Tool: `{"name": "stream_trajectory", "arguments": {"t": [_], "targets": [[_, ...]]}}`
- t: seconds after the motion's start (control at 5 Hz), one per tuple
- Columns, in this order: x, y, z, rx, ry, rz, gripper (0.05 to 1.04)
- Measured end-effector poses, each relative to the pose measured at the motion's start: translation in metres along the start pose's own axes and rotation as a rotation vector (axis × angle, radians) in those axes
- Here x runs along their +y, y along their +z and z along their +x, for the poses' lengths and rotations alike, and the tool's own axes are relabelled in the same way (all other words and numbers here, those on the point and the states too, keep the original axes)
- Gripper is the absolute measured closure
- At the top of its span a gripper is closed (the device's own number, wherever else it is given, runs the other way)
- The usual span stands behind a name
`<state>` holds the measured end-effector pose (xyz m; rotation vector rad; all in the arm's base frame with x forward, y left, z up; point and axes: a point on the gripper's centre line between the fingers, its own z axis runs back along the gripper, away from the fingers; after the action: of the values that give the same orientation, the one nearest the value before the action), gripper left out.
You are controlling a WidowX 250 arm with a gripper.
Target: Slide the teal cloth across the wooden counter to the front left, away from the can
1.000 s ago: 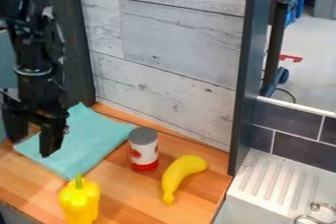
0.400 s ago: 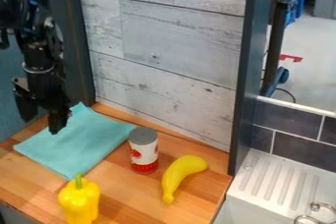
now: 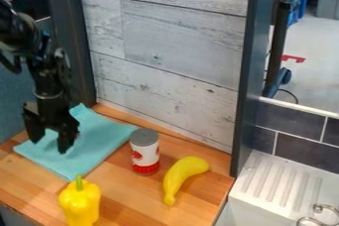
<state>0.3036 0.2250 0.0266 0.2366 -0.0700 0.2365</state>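
The black gripper (image 3: pixel 50 143) hangs at the left over the turquoise cloth (image 3: pixel 99 141), its two fingers apart and nothing between them. Whether the fingertips touch the cloth I cannot tell. To the right of the cloth stands a white and red can (image 3: pixel 145 153) with a grey top. A yellow banana (image 3: pixel 181 178) lies right of the can. Nearer the front edge, a yellow bell pepper (image 3: pixel 80 203) stands upright with its green stem up.
A whitewashed plank wall (image 3: pixel 172 46) rises behind the wooden counter (image 3: pixel 129 195), with dark posts at both sides. At the lower right is a white sink (image 3: pixel 281 185) with a ridged drainboard and a metal faucet (image 3: pixel 319 216).
Since the latest earlier frame the gripper has come down and slightly to the right over the cloth, after having risen before that. The can, banana, pepper and cloth have not moved.
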Motion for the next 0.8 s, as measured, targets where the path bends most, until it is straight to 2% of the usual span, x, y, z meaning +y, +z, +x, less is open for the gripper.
{"name": "stream_trajectory", "arguments": {"t": [0.2,0.4,0.6,0.8], "targets": [[-0.011,-0.013,0.005,-0.046,0.034,-0.066,0.087],[-0.009,-0.018,0.007,-0.053,0.048,-0.098,0.087],[-0.012,-0.018,-0.004,-0.017,0.035,-0.103,0.085],[-0.023,-0.012,-0.051,0.114,0.025,-0.115,0.085]]}}
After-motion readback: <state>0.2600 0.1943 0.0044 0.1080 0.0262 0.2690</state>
